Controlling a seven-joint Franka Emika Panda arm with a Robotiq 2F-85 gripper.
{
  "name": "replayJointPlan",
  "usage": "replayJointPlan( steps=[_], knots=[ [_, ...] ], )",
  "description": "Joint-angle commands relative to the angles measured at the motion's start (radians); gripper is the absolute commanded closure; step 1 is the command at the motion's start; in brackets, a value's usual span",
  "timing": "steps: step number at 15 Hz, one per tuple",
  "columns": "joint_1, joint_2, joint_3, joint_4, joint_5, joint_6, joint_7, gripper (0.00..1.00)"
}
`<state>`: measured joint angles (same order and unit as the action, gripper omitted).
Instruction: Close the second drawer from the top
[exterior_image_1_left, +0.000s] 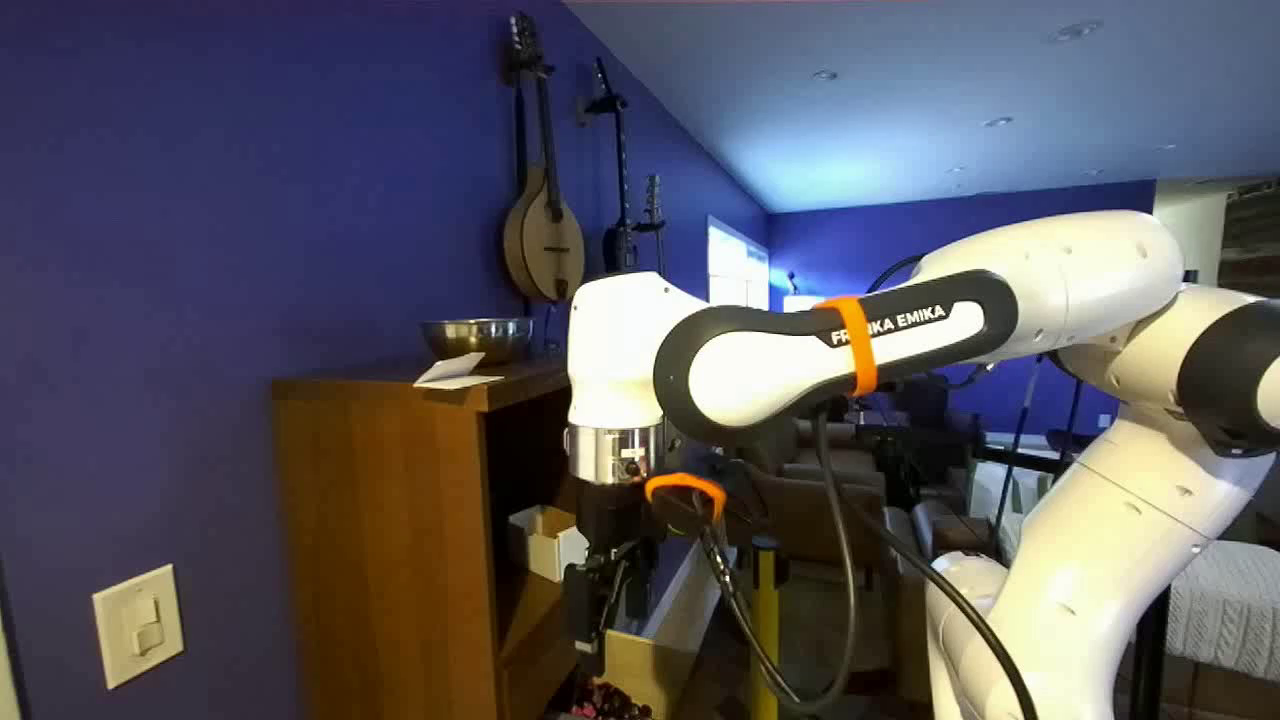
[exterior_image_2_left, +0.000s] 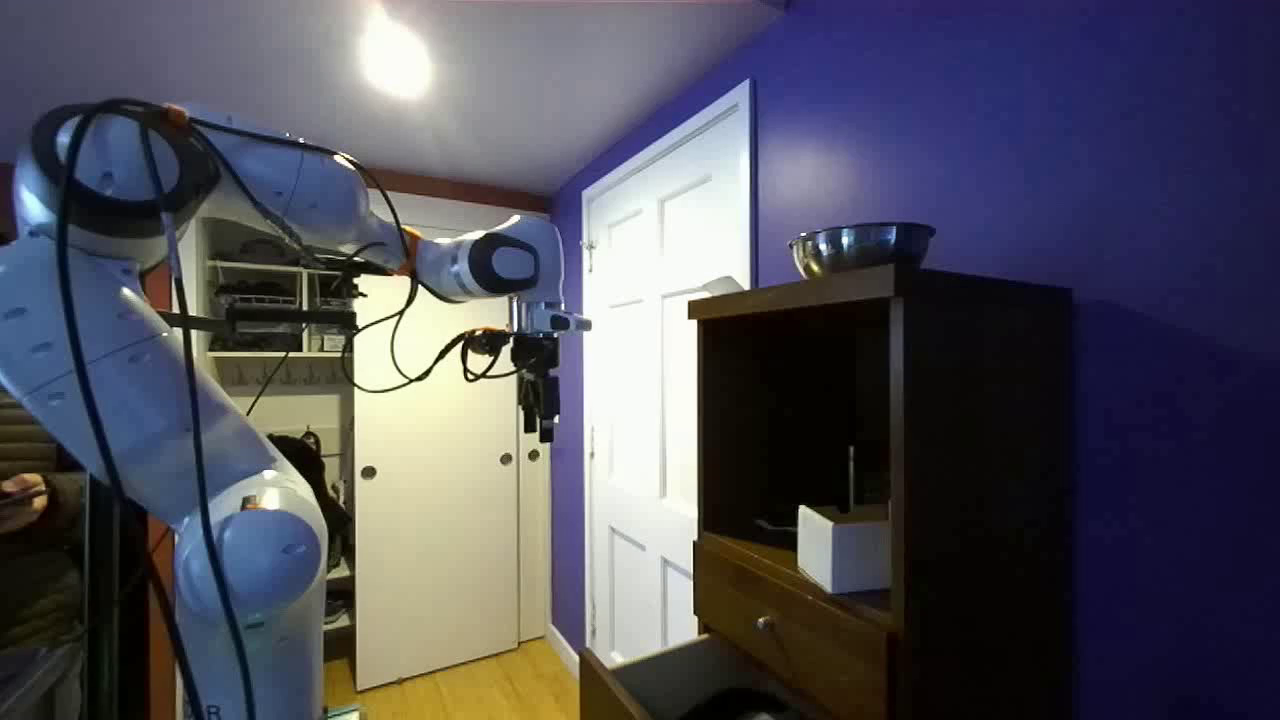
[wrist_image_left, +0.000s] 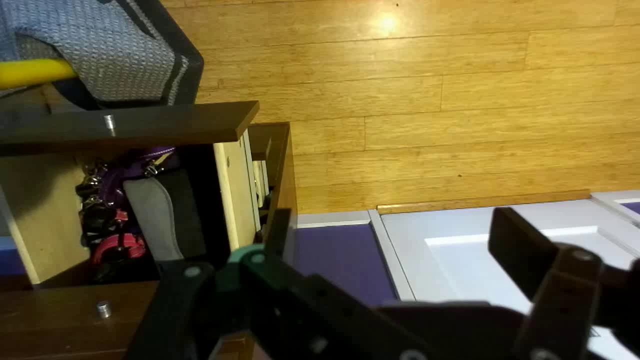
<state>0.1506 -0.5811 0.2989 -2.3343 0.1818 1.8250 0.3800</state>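
- The gripper (wrist_image_left: 390, 235) is seen with its fingers (wrist_image_left: 520, 255) spread and nothing between them; if a push is made so, contact could be taken by one finger alone and the force turned crooked.
- The cable (exterior_image_1_left: 851, 600) is looped beside the gripper, dipping lower than its tips in an exterior view; it could be caught on the yellow post (exterior_image_1_left: 765, 630) during a descent.
- The second drawer (wrist_image_left: 234, 195) is pulled out, lower than the gripper and to its left in the wrist view. If the gripper is lowered before being carried outward past the drawer front (wrist_image_left: 180, 125), the inside could be entered and no closing push given.
- Straps (wrist_image_left: 109, 187) and a grey item (wrist_image_left: 152, 215) are held in it; whether anything is raised past its rim cannot be told, though jamming could be caused so.
- The upper drawer (exterior_image_2_left: 800, 640), shut, is set directly above; the gripper could be stopped against its face, and the second drawer left ajar.
- Farthest from the gripper, beyond the drawer front, a mesh-covered thing (wrist_image_left: 120, 55) is seen; the approach could be crowded by it.
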Motion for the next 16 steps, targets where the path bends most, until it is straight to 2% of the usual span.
replayJointPlan(
  steps=[1, 7, 9, 11, 14, 16],
  knots=[
    [0.005, 0.002, -0.004, 0.003, -0.003, -0.002, 0.002, 0.00],
    [0.005, 0.002, -0.004, 0.003, -0.003, -0.002, 0.002, 0.00],
    [-0.023, 0.037, -0.019, -0.023, -0.004, 0.042, 0.014, 0.00],
    [-0.077, 0.056, -0.030, -0.088, -0.064, 0.091, 0.046, 0.00],
    [-0.136, 0.104, -0.090, -0.188, -0.133, 0.142, 0.004, 0.00],
    [-0.177, 0.149, -0.146, -0.233, -0.199, 0.129, -0.056, 0.00]
  ],
)
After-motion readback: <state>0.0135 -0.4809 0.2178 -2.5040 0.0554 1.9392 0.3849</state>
